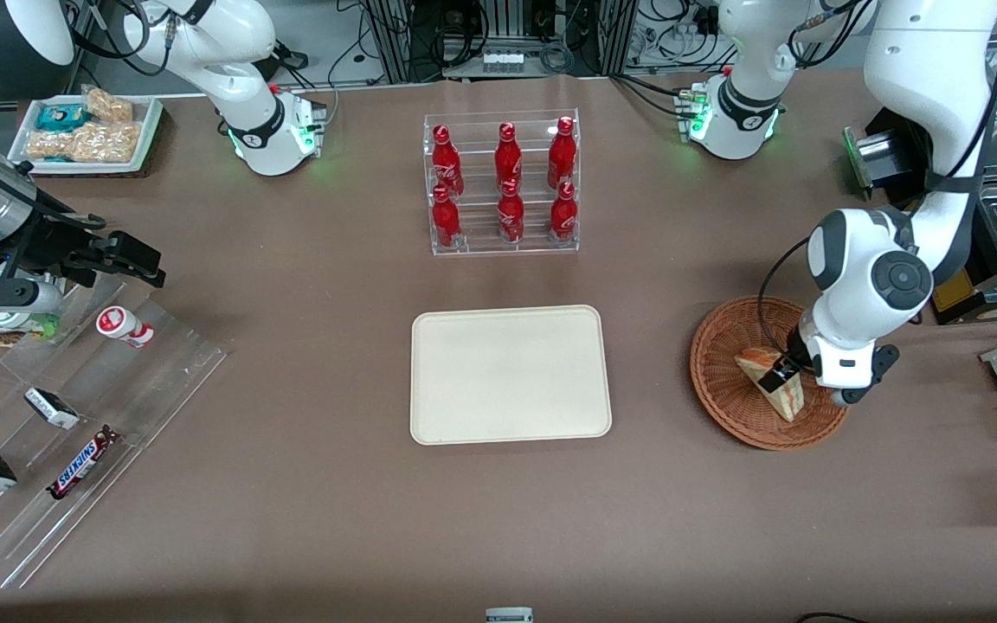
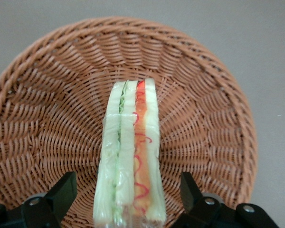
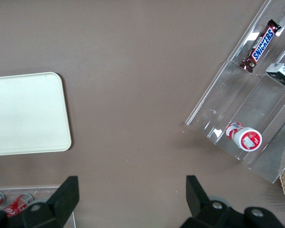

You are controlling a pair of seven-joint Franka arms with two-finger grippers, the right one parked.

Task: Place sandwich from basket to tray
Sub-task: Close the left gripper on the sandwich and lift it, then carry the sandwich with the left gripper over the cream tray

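both pincer fingers seemingly clear sandwich in basket.

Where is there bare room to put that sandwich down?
The tray is wholly bare, with open table between it and the basket. The gripper hangs open astride the sandwich in the basket. The bottle rack is crowded.

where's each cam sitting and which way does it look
Front: high over the table, looking down at both arms, tray, basket.
Left wrist: on the working arm, looking down past its open claw astride the sandwich in the basket.
Right wrist: on the parked arm, looking down.
Both wrist views share their things with the front.
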